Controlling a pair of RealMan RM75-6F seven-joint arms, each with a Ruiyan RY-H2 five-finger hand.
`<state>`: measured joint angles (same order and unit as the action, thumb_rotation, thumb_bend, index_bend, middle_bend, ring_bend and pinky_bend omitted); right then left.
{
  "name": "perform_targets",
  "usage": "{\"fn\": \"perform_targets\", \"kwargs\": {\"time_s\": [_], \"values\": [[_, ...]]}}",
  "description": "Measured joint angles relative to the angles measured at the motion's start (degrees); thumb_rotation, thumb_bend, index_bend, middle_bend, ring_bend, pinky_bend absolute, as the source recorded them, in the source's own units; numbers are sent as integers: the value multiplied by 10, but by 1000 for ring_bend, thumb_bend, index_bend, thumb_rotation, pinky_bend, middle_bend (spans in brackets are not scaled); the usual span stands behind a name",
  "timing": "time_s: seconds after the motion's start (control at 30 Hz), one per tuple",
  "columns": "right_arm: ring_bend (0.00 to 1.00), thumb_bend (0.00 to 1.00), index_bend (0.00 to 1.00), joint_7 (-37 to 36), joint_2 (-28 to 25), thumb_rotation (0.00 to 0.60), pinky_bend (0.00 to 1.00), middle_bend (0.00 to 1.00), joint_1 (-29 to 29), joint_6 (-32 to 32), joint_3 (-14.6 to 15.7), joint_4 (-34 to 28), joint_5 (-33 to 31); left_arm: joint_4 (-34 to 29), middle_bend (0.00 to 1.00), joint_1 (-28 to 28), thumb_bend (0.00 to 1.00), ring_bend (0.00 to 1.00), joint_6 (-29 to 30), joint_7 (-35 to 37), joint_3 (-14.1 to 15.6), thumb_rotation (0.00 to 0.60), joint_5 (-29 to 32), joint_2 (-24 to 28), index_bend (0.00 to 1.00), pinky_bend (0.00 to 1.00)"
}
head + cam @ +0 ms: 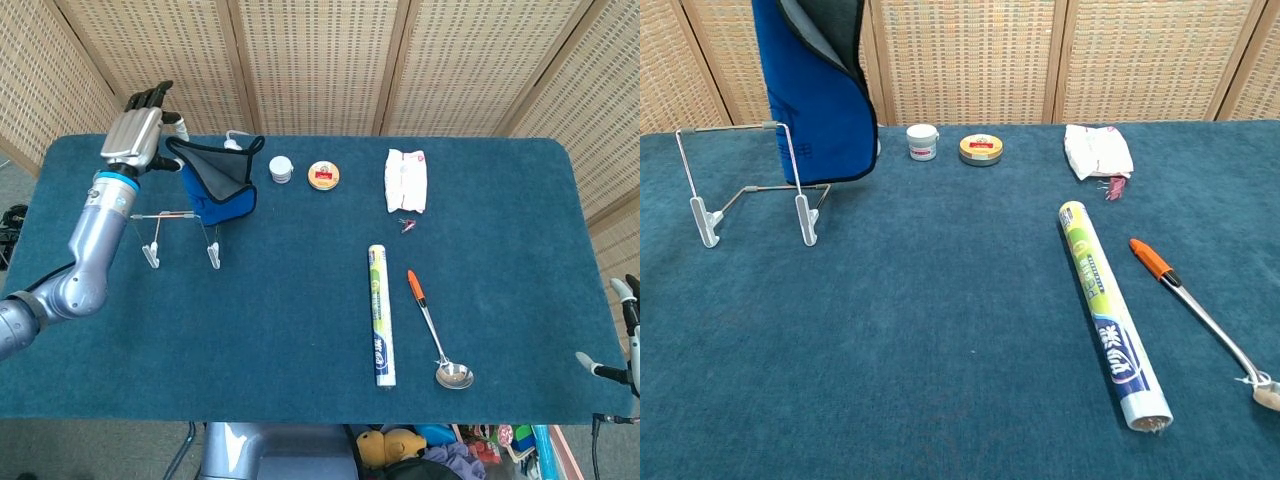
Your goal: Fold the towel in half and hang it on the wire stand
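My left hand point(138, 133) is raised over the table's back left and pinches the top of the folded blue towel point(217, 187). The towel hangs down from it with its grey inner face showing. In the chest view the towel point(820, 105) hangs just behind and above the right end of the wire stand point(748, 186); its lower edge reaches below the top bar. The hand itself is above that frame. The wire stand point(181, 232) is upright on the blue table point(300, 330). At the right edge, only fingertips of my right hand point(630, 310) show, spread and holding nothing.
A small white jar point(923, 141) and a round tin point(981, 149) sit behind the stand's right. A white packet point(406, 180), a pink clip point(406, 224), a wrap roll point(378, 315) and an orange-handled spoon point(432, 330) lie to the right.
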<state>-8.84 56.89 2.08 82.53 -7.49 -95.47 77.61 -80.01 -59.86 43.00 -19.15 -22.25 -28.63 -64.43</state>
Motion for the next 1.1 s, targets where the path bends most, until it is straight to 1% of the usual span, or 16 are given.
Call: {"fn": "perform_targets", "kwargs": {"time_s": [0.33,0.67,0.83,0.97,1.1], "values": [[0,0,0,-4,-3,600,0,0,-4,10,5,-5,15,-18,0,70,652,0,-17,85,16,600,-74,47,859,0],[0,0,0,-7,-6,600,0,0,-9,25,12,-10,36,-29,0,142,651,0,-32,205,27,600,-186,80,858,0],[0,0,0,-13,-7,600,0,0,-12,33,14,-11,46,-40,0,169,650,0,-29,249,30,600,-237,90,857,0],[0,0,0,-17,-9,600,0,0,-15,40,17,-12,56,-56,0,191,650,0,-15,290,30,600,-280,104,857,0],[0,0,0,-24,-12,600,0,0,-19,49,19,-13,64,-74,0,208,648,0,0,313,31,600,-311,120,857,0]]}}
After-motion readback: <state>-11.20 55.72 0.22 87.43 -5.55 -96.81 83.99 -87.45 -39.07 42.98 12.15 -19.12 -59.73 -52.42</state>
